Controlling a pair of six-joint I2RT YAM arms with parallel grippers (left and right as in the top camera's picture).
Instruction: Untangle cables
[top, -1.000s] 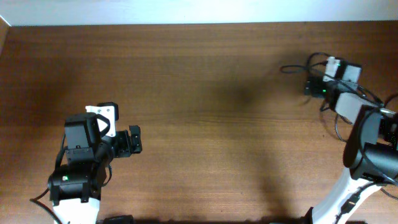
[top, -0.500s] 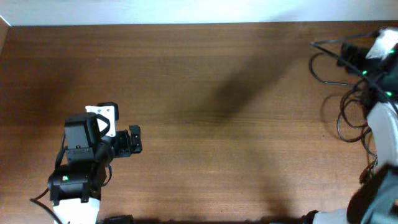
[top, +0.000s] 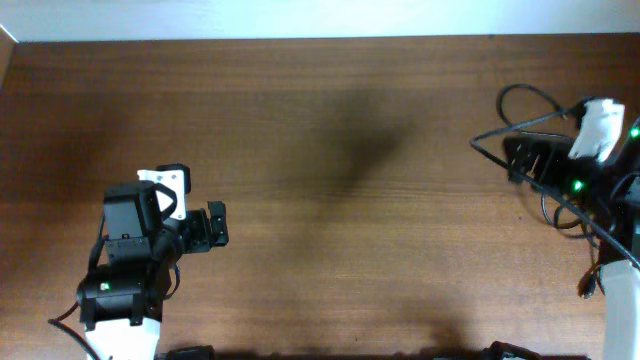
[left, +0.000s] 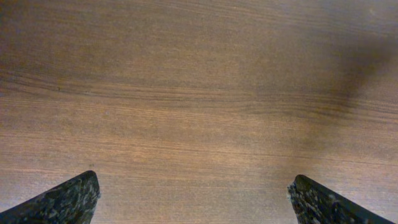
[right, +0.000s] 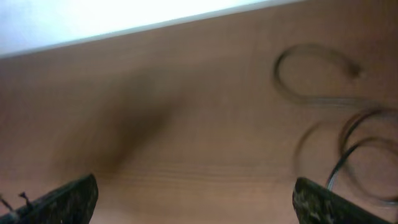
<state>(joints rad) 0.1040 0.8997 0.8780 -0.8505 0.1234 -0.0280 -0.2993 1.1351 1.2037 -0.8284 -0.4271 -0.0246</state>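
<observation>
Thin black cables (top: 503, 93) lie in loose loops at the far right of the table, with more strands (top: 548, 205) trailing down beside the right arm. In the right wrist view they show blurred as loops (right: 278, 71) at the upper right, and a darker strand (right: 339, 165) runs close to the right finger. My right gripper (top: 518, 160) hovers at the left edge of the cables; its fingers (right: 196, 199) are wide apart with nothing between them. My left gripper (top: 218, 225) is at the lower left, far from the cables, open and empty (left: 193, 193) over bare wood.
The brown wooden table (top: 330, 150) ends at a white wall along the far edge (top: 300, 20). The right arm's own thicker wires (top: 590, 270) hang near its base at the right edge.
My right arm swung up and right, then came back down and left over the cables. The cable loops stayed where they were. The left arm has not moved.
</observation>
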